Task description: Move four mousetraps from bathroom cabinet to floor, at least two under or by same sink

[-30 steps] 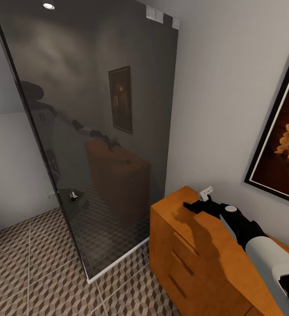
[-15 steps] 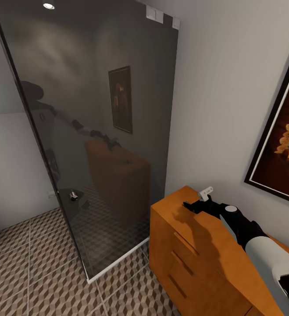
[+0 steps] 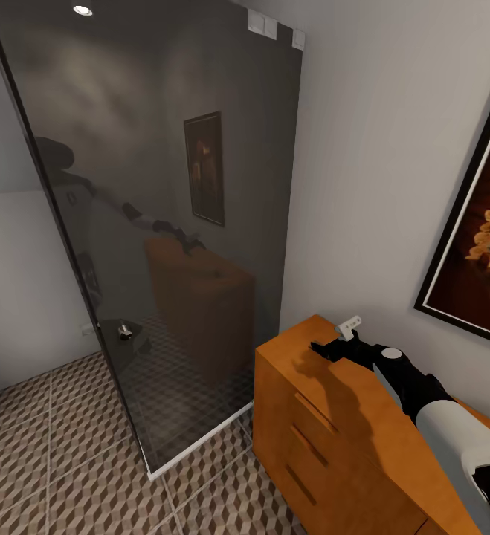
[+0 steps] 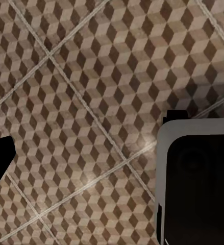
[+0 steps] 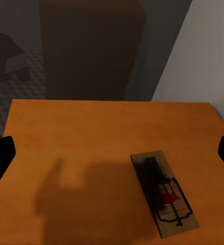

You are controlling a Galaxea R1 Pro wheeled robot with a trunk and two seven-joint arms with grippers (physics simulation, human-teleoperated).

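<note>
The orange-brown cabinet stands at the lower right against the wall. My right gripper hovers low over the far end of its flat top, open and holding nothing. In the right wrist view one mousetrap, a small brown slab with dark metal parts and a red spot, lies on the cabinet top. It sits just ahead of the open right gripper, toward one finger's side and apart from both fingertips. My left gripper hangs open above the cube-patterned bathroom floor.
A tall dark glass shower panel rises left of the cabinet, down to the floor. A framed picture hangs on the wall above the cabinet. A white-edged black part of the robot sits beside the left gripper.
</note>
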